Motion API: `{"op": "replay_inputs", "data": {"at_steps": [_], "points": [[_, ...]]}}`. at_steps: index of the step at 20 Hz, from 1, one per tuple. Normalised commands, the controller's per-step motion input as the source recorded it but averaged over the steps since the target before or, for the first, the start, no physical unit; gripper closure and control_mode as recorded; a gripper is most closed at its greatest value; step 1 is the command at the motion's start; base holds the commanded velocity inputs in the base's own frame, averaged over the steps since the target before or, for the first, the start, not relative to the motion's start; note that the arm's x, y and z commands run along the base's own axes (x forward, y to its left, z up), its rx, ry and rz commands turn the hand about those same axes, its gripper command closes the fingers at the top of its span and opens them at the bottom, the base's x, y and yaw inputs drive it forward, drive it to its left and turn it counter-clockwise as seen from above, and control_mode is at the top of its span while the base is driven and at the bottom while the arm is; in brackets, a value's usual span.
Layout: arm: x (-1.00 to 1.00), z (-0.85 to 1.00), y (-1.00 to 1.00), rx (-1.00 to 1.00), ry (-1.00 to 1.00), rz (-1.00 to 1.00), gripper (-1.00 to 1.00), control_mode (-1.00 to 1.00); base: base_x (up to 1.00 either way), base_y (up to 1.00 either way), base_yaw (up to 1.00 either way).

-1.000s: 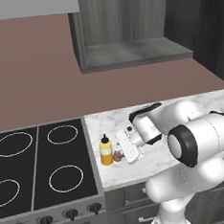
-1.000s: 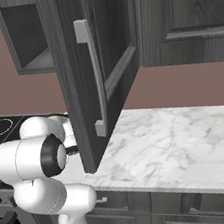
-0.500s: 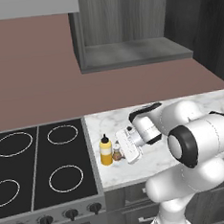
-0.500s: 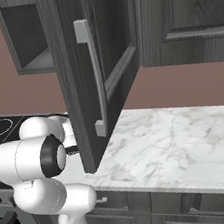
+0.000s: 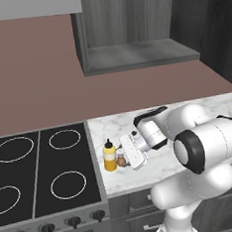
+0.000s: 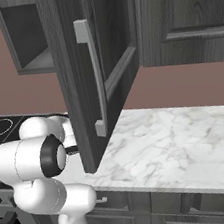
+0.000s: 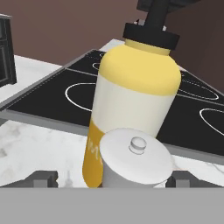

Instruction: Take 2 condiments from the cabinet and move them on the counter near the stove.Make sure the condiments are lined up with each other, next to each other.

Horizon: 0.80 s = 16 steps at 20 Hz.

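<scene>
Left base view: gripper is low over the counter, brown shaker right at its tips, yellow squeeze bottle just past it. Hand view: fingertips spread wide either side of the shaker, gripping nothing, bottle right behind.

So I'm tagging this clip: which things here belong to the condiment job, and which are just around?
Job:
yellow squeeze bottle
brown shaker
counter
stove
cabinet
gripper, open at the shaker

Just around:
open cabinet door
drawers
</scene>
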Motion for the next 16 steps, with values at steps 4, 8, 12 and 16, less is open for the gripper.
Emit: {"op": "replay_inputs", "data": {"at_steps": [4,8,12,16], "points": [[0.0,0.0,0.0,0.0,0.0,0.0,-1.0,-1.0,0.0,0.0,0.0],[0.0,0.03,0.0,0.0,0.0,0.0,-1.0,-1.0,0.0,0.0,0.0],[0.0,0.18,-0.06,0.0,0.0,0.0,-1.0,-1.0,0.0,0.0,0.0],[0.0,0.21,-0.12,0.0,0.0,0.0,-1.0,-1.0,0.0,0.0,0.0]]}}
